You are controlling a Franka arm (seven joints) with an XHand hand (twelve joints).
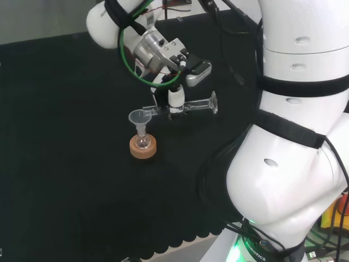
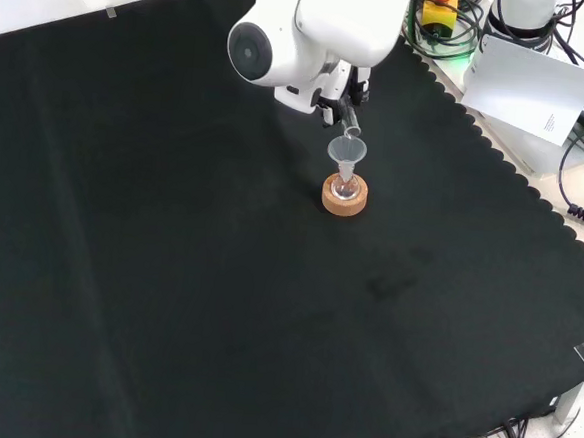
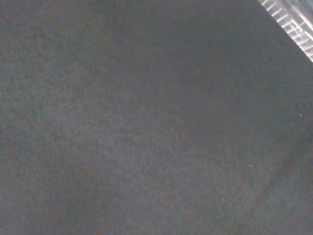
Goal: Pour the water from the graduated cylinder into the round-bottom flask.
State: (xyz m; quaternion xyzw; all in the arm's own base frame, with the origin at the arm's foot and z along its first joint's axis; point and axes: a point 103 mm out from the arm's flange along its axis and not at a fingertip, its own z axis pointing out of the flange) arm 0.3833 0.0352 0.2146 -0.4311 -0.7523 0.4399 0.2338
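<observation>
1. Head view: the hand (image 1: 174,98) hangs above the black cloth, its fingers curled round the graduated cylinder (image 1: 185,107) near the middle of the tube.
2. The cylinder lies nearly level, its foot to the right in this view and its mouth to the left, at the rim of a clear funnel (image 1: 137,118).
3. The funnel stands in the neck of the round-bottom flask (image 1: 143,143), which sits upright on a cork ring (image 1: 143,148) on the tabletop (image 1: 65,164).
4. Front view: the white arm link (image 2: 285,38) covers most of the hand; the cylinder's mouth (image 2: 350,129) pokes out just above the funnel (image 2: 345,149).
5. Wrist view: a strip of the cylinder's scale marks (image 3: 292,25) crosses one corner, over dark cloth.
6. Whether water is running, I cannot tell.
</observation>
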